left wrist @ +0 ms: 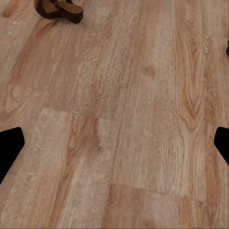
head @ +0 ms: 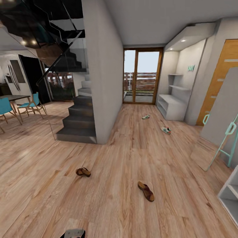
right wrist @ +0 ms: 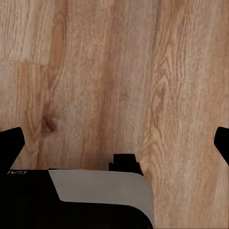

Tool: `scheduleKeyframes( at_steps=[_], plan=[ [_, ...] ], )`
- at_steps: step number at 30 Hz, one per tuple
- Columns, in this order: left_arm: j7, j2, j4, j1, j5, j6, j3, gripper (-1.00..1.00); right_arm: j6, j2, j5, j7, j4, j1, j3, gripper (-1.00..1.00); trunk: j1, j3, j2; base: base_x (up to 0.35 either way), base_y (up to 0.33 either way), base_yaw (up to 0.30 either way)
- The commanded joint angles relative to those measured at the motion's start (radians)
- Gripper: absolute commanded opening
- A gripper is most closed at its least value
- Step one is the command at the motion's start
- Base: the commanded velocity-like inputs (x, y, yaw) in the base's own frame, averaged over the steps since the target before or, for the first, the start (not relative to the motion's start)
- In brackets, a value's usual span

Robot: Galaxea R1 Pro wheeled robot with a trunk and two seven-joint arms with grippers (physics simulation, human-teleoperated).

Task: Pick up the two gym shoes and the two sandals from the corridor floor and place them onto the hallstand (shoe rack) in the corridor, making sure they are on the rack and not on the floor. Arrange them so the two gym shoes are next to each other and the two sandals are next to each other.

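Two dark brown sandals lie apart on the corridor floor (head: 119, 205) close in front of me, one at the left (head: 83, 172) and one at the right (head: 146, 191). Farther down the corridor are the two white gym shoes (head: 145, 116) (head: 166, 130), also on the floor. The light-grey hallstand (head: 172, 106) stands behind them against the right wall. My left gripper (left wrist: 114, 148) hangs open over bare planks, with a sandal (left wrist: 59, 8) ahead of it. Over the floor my right gripper (right wrist: 114, 143) is open and holds nothing.
A dark staircase (head: 79, 122) and a grey wall (head: 102, 82) bound the corridor on the left, with a glass door (head: 142, 76) at its end. A teal-framed stand (head: 228, 138) and a white shelf unit (head: 231, 195) line the right side. Teal chairs (head: 31, 105) stand far left.
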Motion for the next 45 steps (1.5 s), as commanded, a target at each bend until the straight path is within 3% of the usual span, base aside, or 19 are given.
scheduleKeyframes(
  at_steps=[1, 45],
  plan=[
    [0.000, -0.001, 0.001, -0.001, 0.003, -0.003, 0.002, 1.00, 0.000, 0.000, 0.000, 0.000, -0.001, 0.000, -0.001, 1.00, 0.001, -0.002, 0.000, 0.340, 0.000, 0.278],
    [0.000, -0.001, 0.001, -0.001, 0.002, -0.003, 0.002, 1.00, 0.000, 0.000, 0.000, 0.000, 0.000, 0.000, -0.001, 1.00, 0.001, -0.025, 0.000, 0.340, 0.000, 0.278]
  ],
)
